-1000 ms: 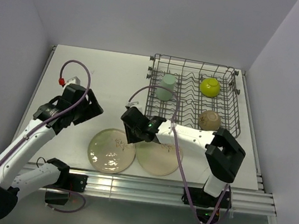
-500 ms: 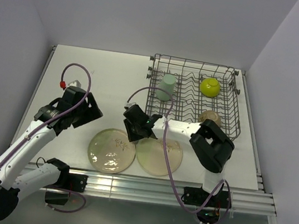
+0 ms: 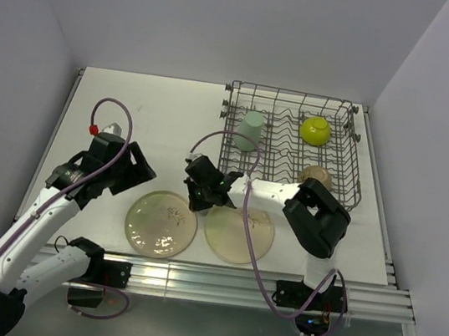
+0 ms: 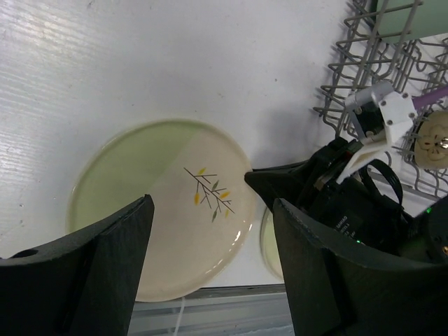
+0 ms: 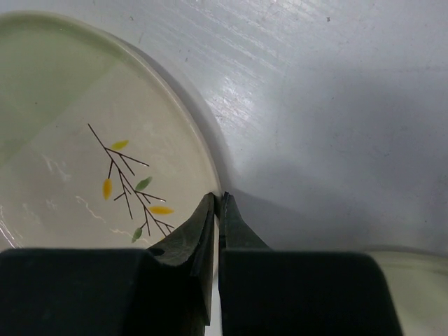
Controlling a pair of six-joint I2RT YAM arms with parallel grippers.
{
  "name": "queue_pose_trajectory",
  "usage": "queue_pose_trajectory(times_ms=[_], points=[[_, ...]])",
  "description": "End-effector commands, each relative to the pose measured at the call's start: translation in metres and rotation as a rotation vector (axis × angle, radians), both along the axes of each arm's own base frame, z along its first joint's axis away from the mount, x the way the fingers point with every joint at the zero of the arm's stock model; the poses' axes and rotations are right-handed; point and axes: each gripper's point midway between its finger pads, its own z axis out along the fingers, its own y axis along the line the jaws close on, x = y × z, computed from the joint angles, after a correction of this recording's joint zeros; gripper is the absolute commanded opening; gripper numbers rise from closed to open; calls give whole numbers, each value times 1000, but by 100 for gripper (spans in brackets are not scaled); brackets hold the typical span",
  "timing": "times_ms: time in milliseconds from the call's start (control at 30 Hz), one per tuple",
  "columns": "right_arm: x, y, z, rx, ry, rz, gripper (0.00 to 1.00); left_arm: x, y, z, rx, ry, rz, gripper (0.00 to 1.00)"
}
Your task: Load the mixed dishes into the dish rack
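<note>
Left gripper (image 4: pixel 212 210): jaws spread wide, holding nothing, hovering above the left cream plate (image 3: pixel 160 223). This plate lies flat on the white table (image 3: pixel 156 116), near the front edge. Right gripper (image 5: pixel 218 199): fingers pressed together, tips at the right rim of the left plate; a pinch on the rim cannot be confirmed. The right cream plate (image 3: pixel 240 236) lies flat just beside the left one. In the dish rack (image 3: pixel 351 166) at the rear right are the mint-green cup (image 3: pixel 250 130), the lime-green bowl (image 3: pixel 315 130) and a small brownish cup (image 3: pixel 316 176).
</note>
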Motion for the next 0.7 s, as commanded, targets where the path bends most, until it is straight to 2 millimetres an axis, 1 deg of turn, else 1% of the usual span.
queue_pose_trajectory(times_ms=[0,33,100,133,200,233,267,300,333,367,400,433,467,500,567,600,633,667], points=[[23,-7,1,-41,-26,-103,0,-1,-2,19,-48,-50,8,75],[29,-4,8,-29,-37,-115,0,-4,-3,23,-60,-60,5,74],[36,-5,12,-26,-30,-143,0,-6,-5,23,-83,-58,7,73],[41,0,19,-11,-35,-151,0,-8,-8,25,-107,-67,-3,72],[46,-1,21,-21,-30,-173,0,-12,-13,21,-136,-55,-18,71],[53,3,29,-10,-44,-184,0,-14,-18,18,-162,-46,-34,69],[56,4,30,-6,-39,-192,0,-14,-21,17,-175,-45,-39,68],[60,2,30,-11,-30,-205,0,-15,-23,16,-188,-43,-44,67],[65,6,37,2,-35,-212,0,-17,-24,11,-199,-28,-46,65],[68,6,36,3,-27,-218,0,-17,-30,12,-225,-32,-63,64],[72,9,42,13,-33,-221,0,-18,-31,11,-235,-27,-66,62],[74,11,44,17,-33,-221,0,-19,-33,7,-246,-13,-63,62],[75,13,44,18,-30,-221,0,-19,-36,8,-261,-15,-72,62],[78,17,50,27,-34,-219,0,-19,-37,7,-272,-15,-72,60],[82,19,49,25,-25,-227,0,-21,-39,1,-294,0,-66,60],[84,23,53,37,-21,-224,0,-22,-42,2,-313,-5,-79,59],[86,24,50,35,-14,-229,0,-23,-43,-4,-324,13,-70,59],[88,26,51,39,-13,-230,0,-24,-45,-6,-336,16,-70,58]])
